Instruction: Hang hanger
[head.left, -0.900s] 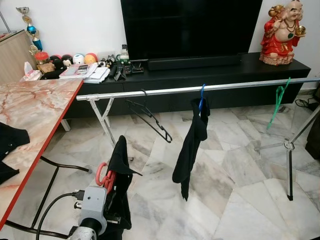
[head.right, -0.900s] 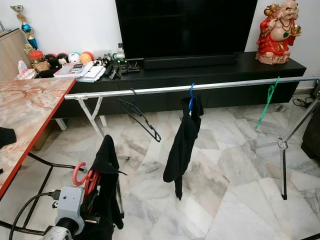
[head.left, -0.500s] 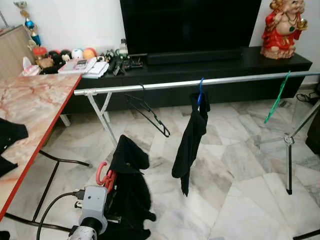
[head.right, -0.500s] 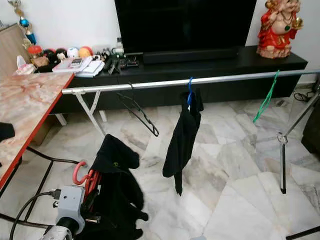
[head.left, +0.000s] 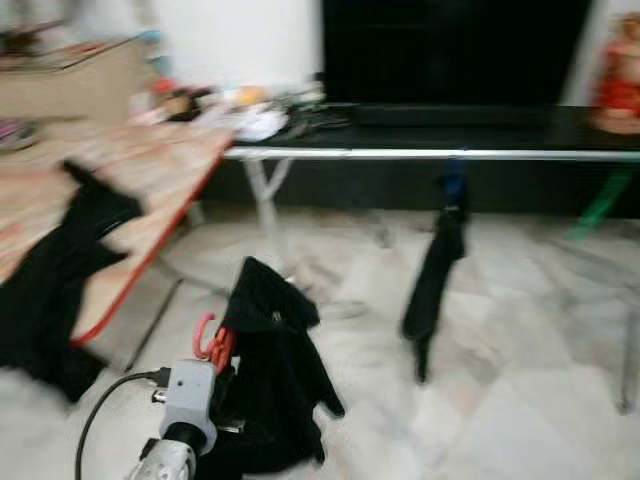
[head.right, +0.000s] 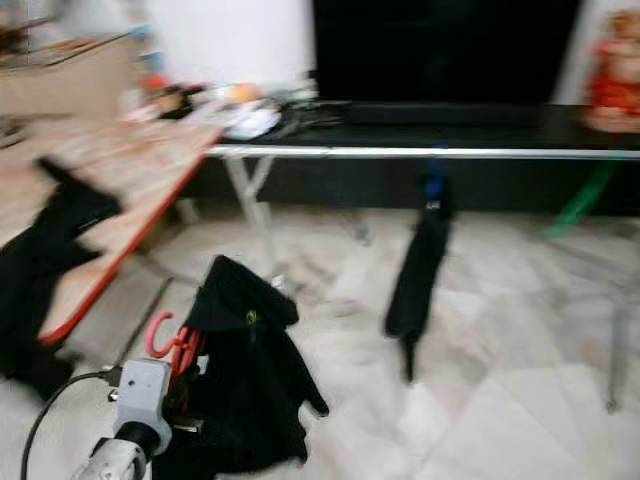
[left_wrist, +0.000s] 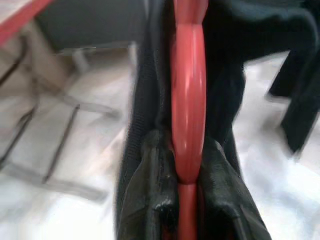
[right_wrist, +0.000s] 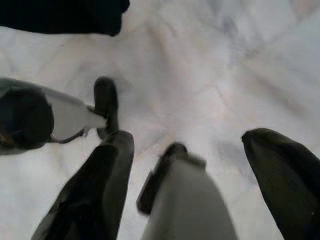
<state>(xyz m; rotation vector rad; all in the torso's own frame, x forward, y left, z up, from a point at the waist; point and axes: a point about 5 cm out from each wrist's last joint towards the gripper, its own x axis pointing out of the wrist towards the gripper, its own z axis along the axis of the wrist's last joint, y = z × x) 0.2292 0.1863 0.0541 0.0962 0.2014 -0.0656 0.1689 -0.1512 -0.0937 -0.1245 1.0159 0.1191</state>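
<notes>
Red hanger (left_wrist: 187, 115) clamped in my left gripper (left_wrist: 186, 210), black garment (head.left: 270, 380) draped over it, low and well short of the metal rail (head.left: 430, 154). Right gripper (right_wrist: 200, 165) spread wide over marble floor (right_wrist: 210, 60).

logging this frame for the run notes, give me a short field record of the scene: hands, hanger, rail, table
left hand: shut on the red hanger, low in front of the robot
hanger load: black garment draped on it
right hand: fingers apart, pointing down at the marble floor, holding nothing
rail: silver clothes rail ahead, one dark garment hanging on it
table: marble-top table to the robot's left, black cloth hanging over its edge
image quality: head views blurred
</notes>
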